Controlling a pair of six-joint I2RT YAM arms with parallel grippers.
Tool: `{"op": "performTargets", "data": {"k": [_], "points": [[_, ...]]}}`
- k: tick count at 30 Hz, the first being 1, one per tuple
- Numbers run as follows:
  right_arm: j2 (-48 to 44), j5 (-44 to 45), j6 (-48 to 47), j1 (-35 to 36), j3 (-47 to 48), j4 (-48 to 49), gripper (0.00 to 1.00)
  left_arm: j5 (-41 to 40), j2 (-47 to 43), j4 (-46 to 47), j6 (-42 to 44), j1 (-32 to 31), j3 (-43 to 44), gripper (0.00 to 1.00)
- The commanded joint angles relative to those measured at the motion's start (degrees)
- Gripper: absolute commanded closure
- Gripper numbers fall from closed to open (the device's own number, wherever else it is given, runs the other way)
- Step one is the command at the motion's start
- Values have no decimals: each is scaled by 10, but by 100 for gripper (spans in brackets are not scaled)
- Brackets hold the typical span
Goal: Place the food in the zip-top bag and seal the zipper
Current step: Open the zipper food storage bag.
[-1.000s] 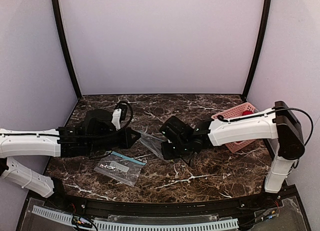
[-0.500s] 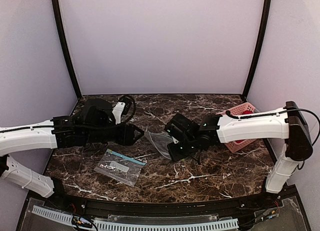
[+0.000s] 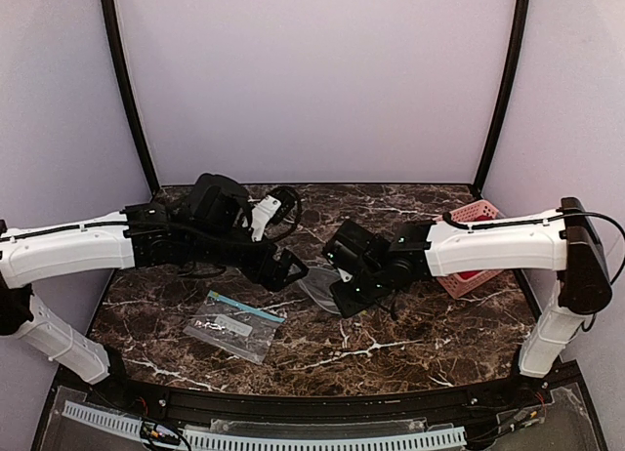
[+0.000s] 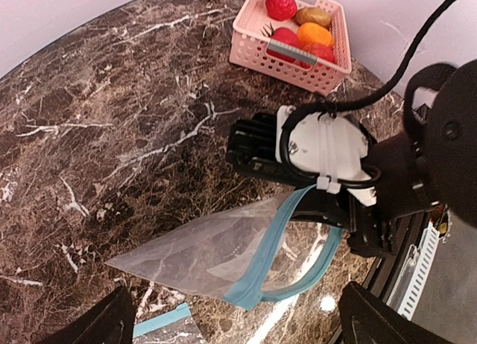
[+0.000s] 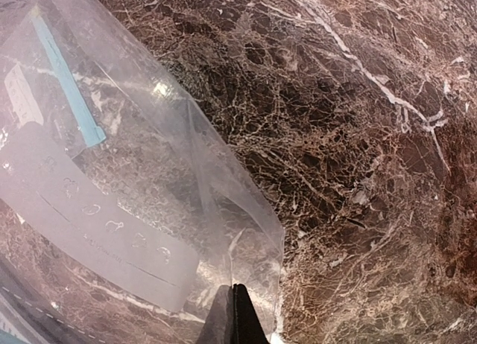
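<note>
Early stage: food (image 4: 302,27) all in basket (image 4: 294,70), nothing bagged. My right pincer (image 5: 232,314) pinches zip-top bag (image 4: 212,247); left pincer (image 4: 242,318) wide; zipper (image 4: 258,263) seemingly unsealed.

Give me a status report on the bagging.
Left gripper open, short of the bag. Right gripper shut on bag, zipper open. Food all in basket. Second bag flat nearby, not blocking.

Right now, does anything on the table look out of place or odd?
Nothing looks spilled or damaged. One oddity: a second clear bag lies flat toward the near left of the table, while the right hand pinches the zip-top bag, empty, its zipper gaping open.
</note>
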Motion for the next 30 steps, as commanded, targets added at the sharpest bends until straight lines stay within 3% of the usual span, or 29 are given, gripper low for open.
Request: {"op": "performTargets", "data": {"k": [1,9,30], "points": [[-12,-2,-4,3,17,-5,100,15,22,-37,24,0,27,4],[-9,4,-5,7,22,-14,100,-49,69,-71,30,-5,65,9],[10,9,-5,15,37,-27,100,-72,83,-77,56,-16,61,61]]}}
